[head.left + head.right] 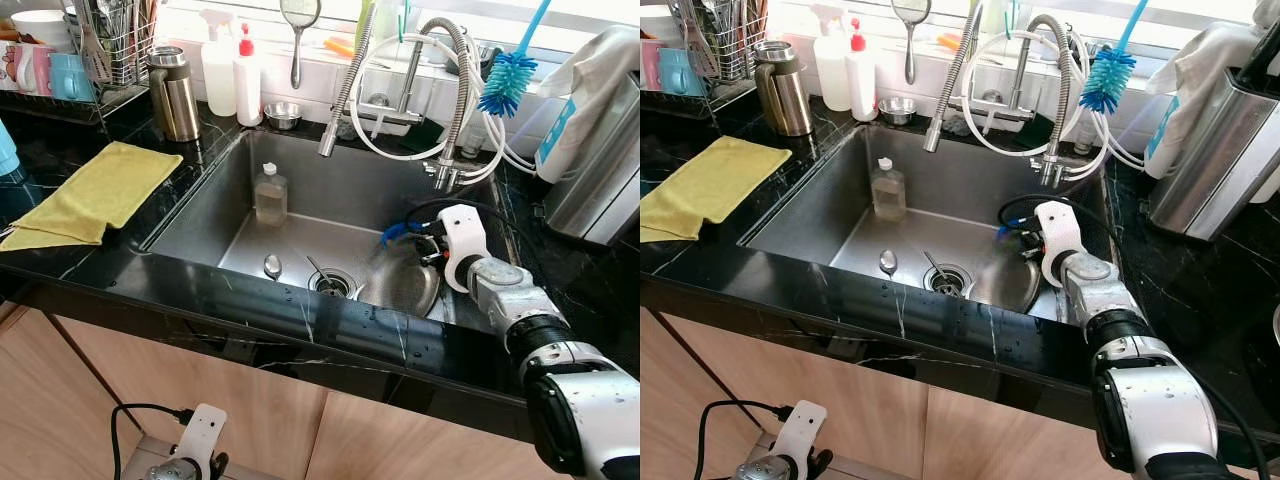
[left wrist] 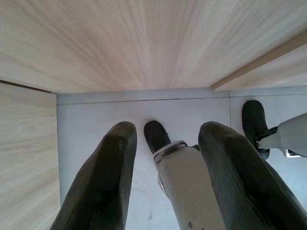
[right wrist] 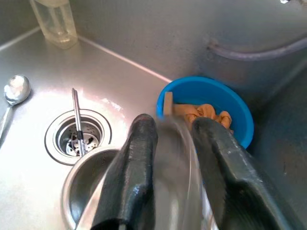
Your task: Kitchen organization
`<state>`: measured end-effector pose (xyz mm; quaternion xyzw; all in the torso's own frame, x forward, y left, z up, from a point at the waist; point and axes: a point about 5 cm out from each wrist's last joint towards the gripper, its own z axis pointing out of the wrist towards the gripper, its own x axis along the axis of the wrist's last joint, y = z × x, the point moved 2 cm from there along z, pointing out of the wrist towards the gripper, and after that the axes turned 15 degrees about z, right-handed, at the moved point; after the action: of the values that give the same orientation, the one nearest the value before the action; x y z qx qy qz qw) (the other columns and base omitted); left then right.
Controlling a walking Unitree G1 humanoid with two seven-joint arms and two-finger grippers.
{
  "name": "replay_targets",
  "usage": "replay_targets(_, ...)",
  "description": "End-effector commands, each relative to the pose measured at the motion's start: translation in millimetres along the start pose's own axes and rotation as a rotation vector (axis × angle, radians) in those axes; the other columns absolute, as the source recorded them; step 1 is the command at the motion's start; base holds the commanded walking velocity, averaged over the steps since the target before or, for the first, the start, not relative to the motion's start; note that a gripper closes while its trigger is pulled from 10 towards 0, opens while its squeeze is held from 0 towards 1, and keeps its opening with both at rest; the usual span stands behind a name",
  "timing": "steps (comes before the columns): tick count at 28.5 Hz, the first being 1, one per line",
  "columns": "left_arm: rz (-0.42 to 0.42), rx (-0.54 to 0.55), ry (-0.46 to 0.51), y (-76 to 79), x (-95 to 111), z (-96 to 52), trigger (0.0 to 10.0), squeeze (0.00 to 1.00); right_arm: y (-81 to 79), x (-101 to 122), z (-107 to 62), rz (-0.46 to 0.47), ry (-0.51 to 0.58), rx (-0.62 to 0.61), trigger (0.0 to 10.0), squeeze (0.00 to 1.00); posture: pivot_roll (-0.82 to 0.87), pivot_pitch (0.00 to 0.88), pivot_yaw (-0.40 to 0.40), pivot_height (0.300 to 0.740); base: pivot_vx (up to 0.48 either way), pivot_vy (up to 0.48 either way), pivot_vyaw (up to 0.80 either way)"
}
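Observation:
My right gripper [image 3: 175, 127] reaches down into the steel sink [image 1: 330, 180] at its right end. Its fingers are shut on the rim of a steel bowl [image 3: 180, 158]. Just beyond the fingertips lies a blue bowl [image 3: 211, 93] holding something orange-brown. Under the gripper sits a steel bowl [image 1: 400, 285], next to the drain [image 1: 330, 283], where a thin utensil [image 3: 76, 115] stands. A spoon [image 1: 272, 265] and a clear bottle [image 1: 270, 195] rest on the sink floor. My left gripper [image 2: 165, 132] hangs open, low in front of the wooden cabinet.
A yellow cloth [image 1: 100, 190] lies on the black counter at the left. A steel flask [image 1: 175, 95], spray bottles [image 1: 220, 65] and a dish rack [image 1: 110, 40] stand behind it. The faucet hose [image 1: 340, 110] hangs over the sink, and a blue brush [image 1: 508, 80] and a steel container [image 1: 600, 190] stand at the right.

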<state>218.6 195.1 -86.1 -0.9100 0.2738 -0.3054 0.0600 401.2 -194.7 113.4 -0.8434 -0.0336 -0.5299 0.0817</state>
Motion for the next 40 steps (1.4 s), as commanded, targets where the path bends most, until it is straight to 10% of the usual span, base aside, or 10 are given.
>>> replay_targets(1, -0.012, -0.001, -0.003, 1.3, 0, 0.2, 10.0, 0.00, -1.1, 11, 0.3, -0.001, 0.029, 0.001, 10.0, 0.22, 0.07, 0.017, -0.124, 0.740, 0.000, 0.000, 0.00)
replay_targets(2, -0.012, -0.001, -0.003, 1.3, 0, 0.2, 10.0, 0.00, -1.3, 10, 0.4, -0.002, 0.029, 0.001, 10.0, 0.00, 0.07, 0.017, -0.125, 0.740, 0.000, 0.000, 0.00)
replay_targets(8, -0.013, 0.000, -0.002, 1.2, 0, 0.2, 10.0, 0.00, -2.1, 14, 0.8, 0.003, 0.059, -0.010, 10.0, 0.00, 0.08, 0.016, -0.125, 0.740, 0.000, 0.000, 0.00)
replay_targets(17, -0.001, 0.000, -0.003, 0.7, -1, 0.0, 10.0, 0.00, -2.4, 71, -11.7, 0.052, 0.388, -0.051, 10.0, 0.00, 0.07, 0.010, -0.114, 0.740, 0.000, 0.000, 0.00)
replay_targets(25, 0.014, 0.005, 0.001, 1.2, -4, -0.9, 10.0, 0.00, -7.9, 51, -79.5, 0.052, 0.644, -0.074, 10.0, 0.00, 0.04, 0.000, -0.112, 0.740, 0.000, 0.000, 0.00)
replay_targets(40, 0.023, 0.015, 0.008, -2.1, -3, -1.4, 10.0, 0.00, -5.7, 15, -162.9, 0.078, 0.691, -0.234, 10.0, 0.00, 0.00, 0.019, -0.108, 0.740, 0.000, 0.000, 0.00)
